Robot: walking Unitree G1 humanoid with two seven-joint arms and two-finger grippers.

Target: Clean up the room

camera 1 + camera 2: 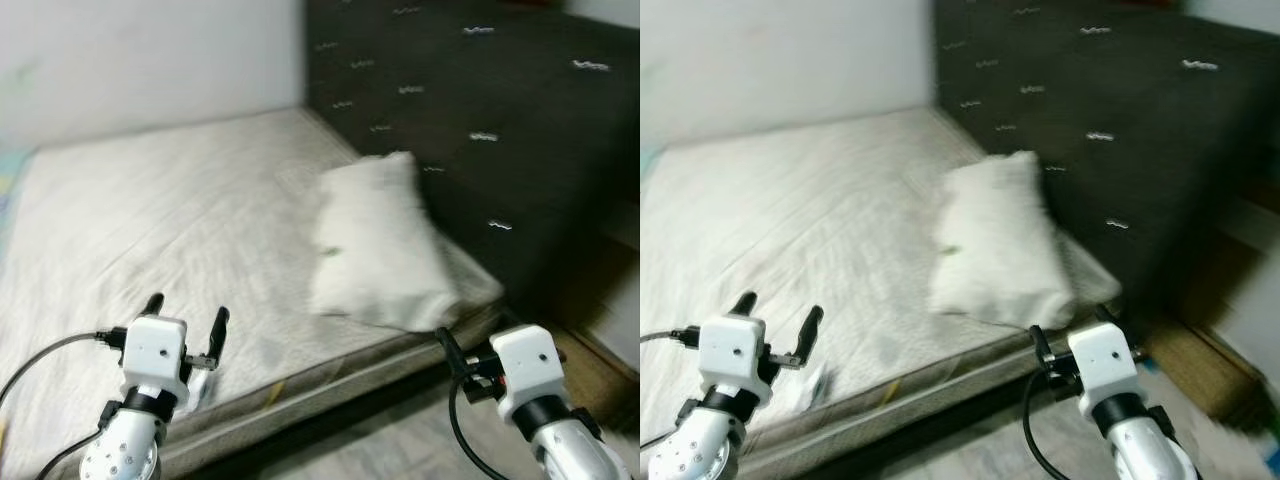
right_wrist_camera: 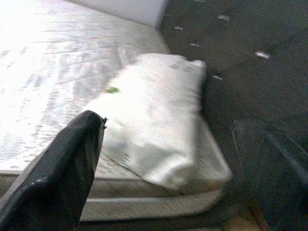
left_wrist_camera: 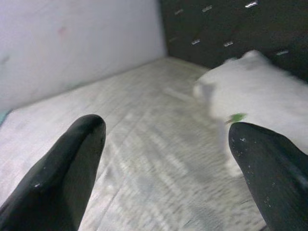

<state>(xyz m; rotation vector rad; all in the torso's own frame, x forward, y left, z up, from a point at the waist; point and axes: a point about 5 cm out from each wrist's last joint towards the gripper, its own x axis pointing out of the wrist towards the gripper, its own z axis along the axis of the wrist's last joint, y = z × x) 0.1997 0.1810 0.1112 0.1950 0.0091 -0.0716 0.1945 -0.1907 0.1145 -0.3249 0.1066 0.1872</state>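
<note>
Pillow (image 1: 378, 245), one, white, soft, rectangular and plump: lies on the bare grey-white quilted mattress (image 1: 150, 220), at the mattress's right-hand end, one long side close against the dark padded headboard (image 1: 480, 100) with its rows of pale stitched marks, the near corner reaching almost to the mattress's front edge. A small green speck (image 3: 237, 117) sits on the pillow's upper face; what it is cannot be told. Taking the mattress as landmark and reading left to right: left gripper (image 1: 186, 322), one, two long black fingers spread wide apart and holding nothing, raised over the mattress's near front edge, well apart from the pillow; pillow, as above; right gripper (image 2: 168, 159), one, jaws wide and empty, held beyond the mattress's near right corner, above the floor strip, near the pillow's lower corner. White wall (image 1: 140, 60), one, behind the mattress's far side. The head views are blurred, which suggests the camera is moving. Risks, as judgement: a reach begun while the view is unsteady may miss or snag the mattress edge; a pinch on a single corner of so limp an item could let it sag and slide to the floor; the right arm may knock the bed frame at that corner.
</note>
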